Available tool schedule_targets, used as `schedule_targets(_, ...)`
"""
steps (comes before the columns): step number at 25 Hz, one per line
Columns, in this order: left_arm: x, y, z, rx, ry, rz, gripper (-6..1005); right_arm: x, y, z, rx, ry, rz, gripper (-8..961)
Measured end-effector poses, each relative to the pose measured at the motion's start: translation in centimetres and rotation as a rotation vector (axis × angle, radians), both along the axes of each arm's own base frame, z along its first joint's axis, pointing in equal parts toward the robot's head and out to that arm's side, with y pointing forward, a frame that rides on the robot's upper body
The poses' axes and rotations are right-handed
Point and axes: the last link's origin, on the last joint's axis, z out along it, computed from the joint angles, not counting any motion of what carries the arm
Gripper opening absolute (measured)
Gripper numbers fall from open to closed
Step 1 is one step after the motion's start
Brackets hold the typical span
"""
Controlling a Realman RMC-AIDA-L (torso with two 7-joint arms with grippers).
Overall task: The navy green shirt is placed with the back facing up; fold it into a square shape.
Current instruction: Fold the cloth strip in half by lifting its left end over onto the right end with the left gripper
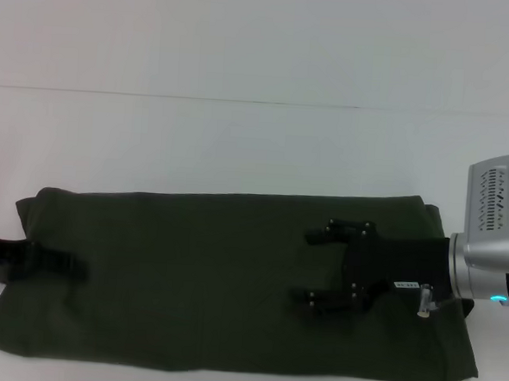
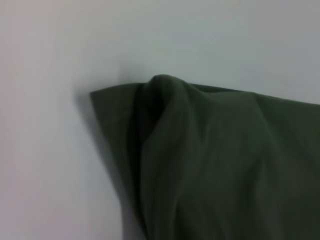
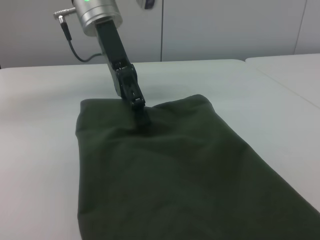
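The navy green shirt (image 1: 197, 273) lies on the white table as a long dark olive band running left to right, plain side up, with no lettering showing. My right gripper (image 1: 310, 268) hovers over the shirt's right part, fingers spread wide and empty. My left gripper (image 1: 70, 267) is at the shirt's left end, low on the cloth. In the right wrist view the left gripper (image 3: 137, 103) has its fingers open on the far end of the shirt (image 3: 165, 175), which puckers there. The left wrist view shows a raised ridge near the shirt's corner (image 2: 165, 100).
The white table (image 1: 240, 146) stretches behind the shirt and to both sides. The shirt's front edge lies near the bottom of the head view. A wall with panels (image 3: 225, 30) stands behind the table in the right wrist view.
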Motion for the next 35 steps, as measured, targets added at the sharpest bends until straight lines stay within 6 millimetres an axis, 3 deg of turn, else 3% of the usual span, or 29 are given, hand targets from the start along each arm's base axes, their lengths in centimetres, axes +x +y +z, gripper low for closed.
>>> schedule_targets(6,1.19,0.58,-1.21,-0.016,-0.012,-0.017,778,0.02,-0.06,-0.06,-0.002,0.001,-0.002,919)
schedule_targets(13,1.17,0.67,-1.20,-0.005,-0.013,0.013,776,0.05,-0.15,-0.17,-0.006,0.005,-0.006,919)
schedule_targets(19,0.95,0.76,-0.55,0.043,0.008,0.034,571,0.02,-0.14,-0.16,-0.005,0.007,-0.007,919)
schedule_targets(30,1.11,0.90,-0.49,0.040,0.013,0.029,328,-0.05,-0.19,-0.14,-0.009,0.011,-0.004,919)
schedule_targets(32,1.09,0.92,-0.39,0.040,0.015,0.028,114,-0.06,-0.20,-0.13,-0.010,0.011,-0.003,919)
schedule_targets(35,1.08,0.95,-0.30,0.041,0.017,0.025,110,-0.07,-0.22,-0.14,-0.011,0.012,-0.003,919)
